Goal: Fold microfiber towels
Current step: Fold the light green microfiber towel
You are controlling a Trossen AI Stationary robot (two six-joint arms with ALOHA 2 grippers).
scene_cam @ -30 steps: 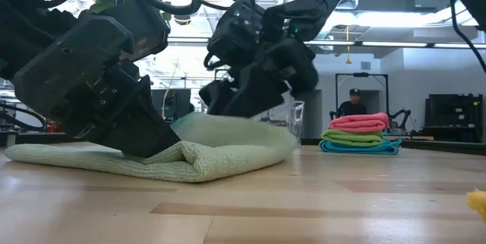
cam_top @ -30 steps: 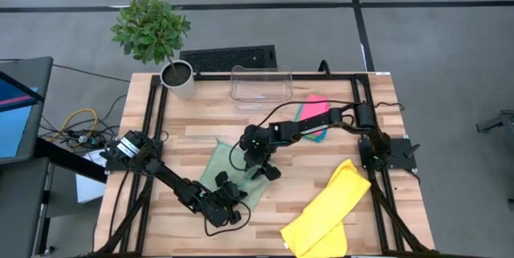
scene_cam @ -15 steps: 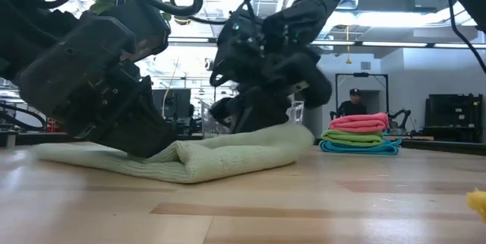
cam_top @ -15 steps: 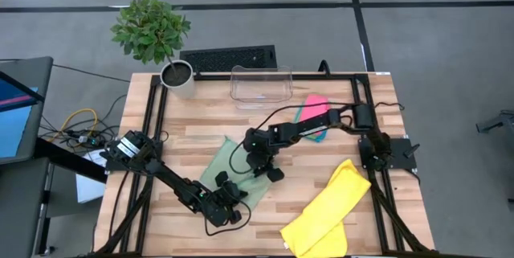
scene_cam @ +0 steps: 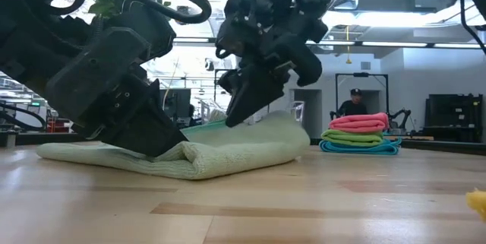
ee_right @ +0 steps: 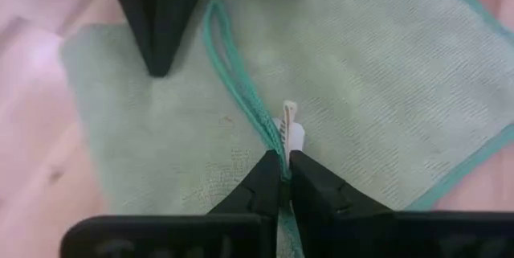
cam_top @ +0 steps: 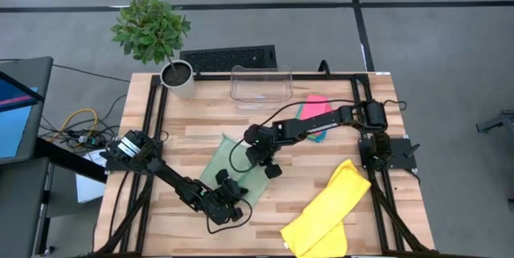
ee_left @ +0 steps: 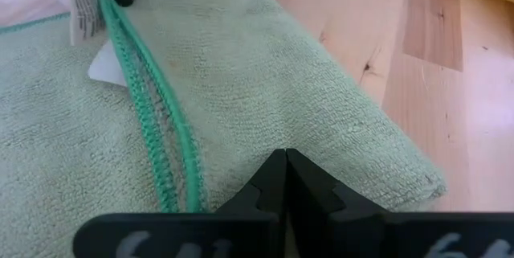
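Note:
A pale sage green towel (cam_top: 215, 165) lies folded over on the wooden table, left of centre. My left gripper (cam_top: 230, 187) is shut with its tips down on the towel's near part (ee_left: 321, 89). My right gripper (cam_top: 269, 169) is shut on the towel's teal-stitched edge (ee_right: 241, 89). In the low view this edge rises a little under my right gripper (scene_cam: 230, 118), while the fold (scene_cam: 197, 156) rests on the table by my left gripper (scene_cam: 171, 149). A yellow towel (cam_top: 321, 210) lies at the near right. Pink, green and blue towels (cam_top: 313, 113) sit stacked at the far right. My left gripper presses its shut fingertips (ee_left: 273, 179) down on the towel's upper layer, close to the rounded fold, slanting down from the table's left. Whether any cloth is caught between the fingers I cannot tell. My right gripper pinches the teal-stitched edge beside the white label (ee_right: 287, 136) between its two fingers. The fingers slant down from the table's right. That edge is lifted slightly off the layer below; the rest of the towel lies on the table.
A clear plastic bin (cam_top: 261, 85) stands at the far middle, a potted plant (cam_top: 178, 77) at the far left corner, and a dark keyboard (cam_top: 229, 57) behind the table. Black frame rails (cam_top: 152, 129) run along the left and right sides. A person sits far off in the room (scene_cam: 351, 103).
My right gripper has come down onto the towel with open fingers, shut on its stitched edge, then risen a little and tipped more steeply downward. The pinched edge has lifted off the layer below; the fold under my left gripper has stayed put.

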